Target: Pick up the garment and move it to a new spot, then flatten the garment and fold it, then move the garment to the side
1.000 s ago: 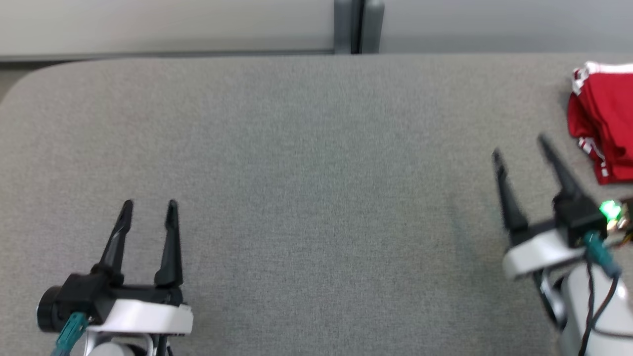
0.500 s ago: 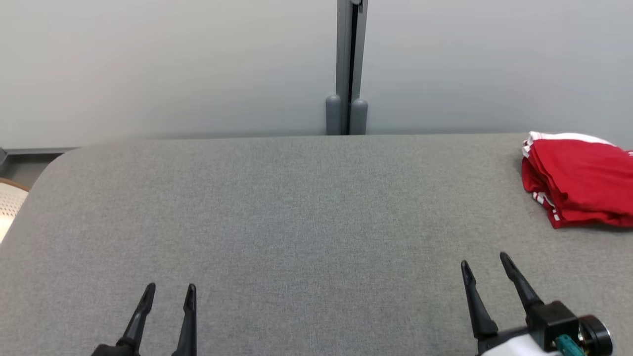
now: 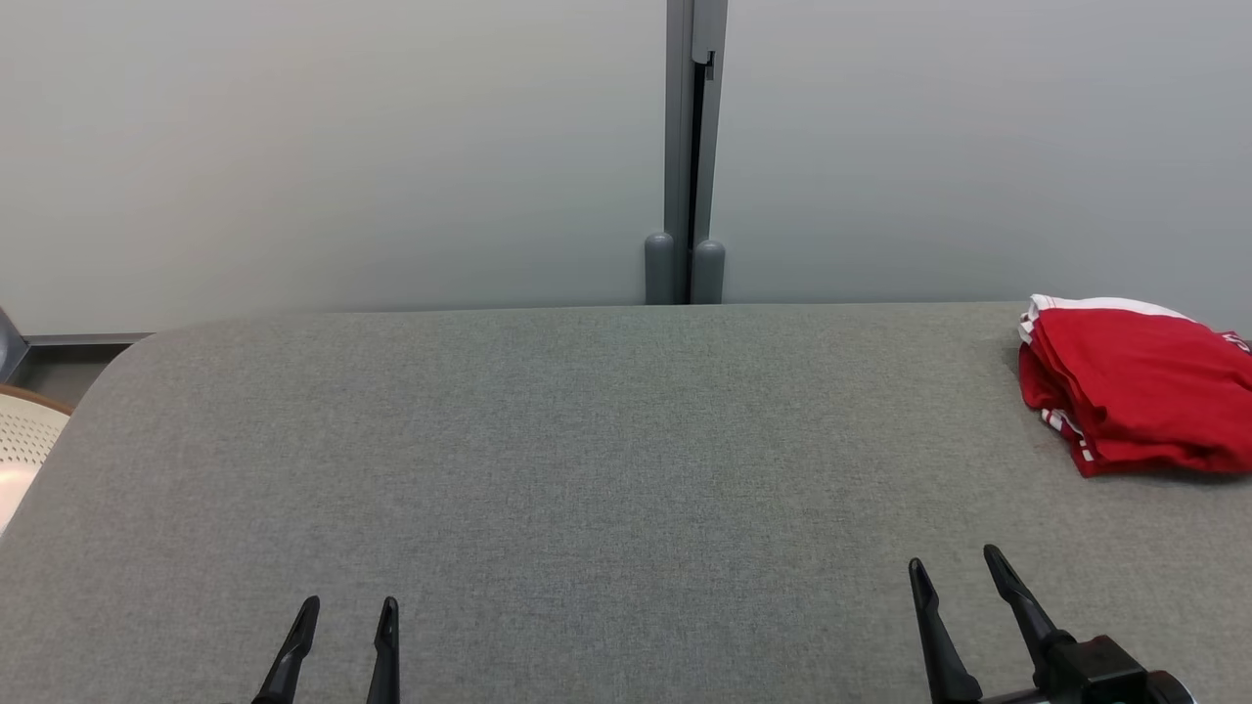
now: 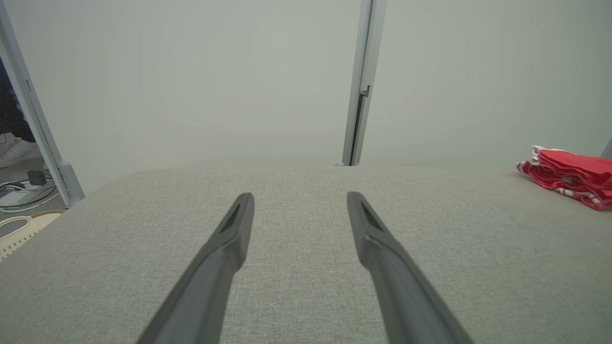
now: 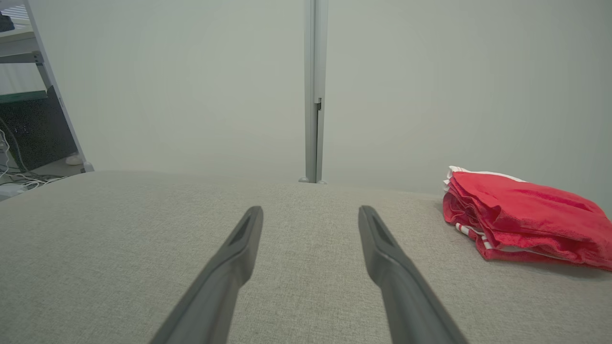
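- You see the garment (image 3: 1135, 391), red with white stripes at its edges, lying folded in a pile on the far right part of the grey table (image 3: 587, 440), close to the back edge.
- Your left gripper (image 3: 350, 602) is at the lower left of the head view, over the near part of the table. Its two fingers stand well apart and hold nothing.
- Your right gripper (image 3: 953, 557) is at the lower right, with its jaws also spread wide and empty. It is nearer to the garment than the left one, but not touching it; bare grey cloth lies between them.
- In the right wrist view, the garment lies ahead and to the right of the fingers.
- Behind the table there is a pale wall (image 3: 293, 147) with a grey post (image 3: 693, 147) in the middle.
- Beside the left rounded corner of the table a cream perforated thing (image 3: 24, 435) shows; what it is, I cannot tell.
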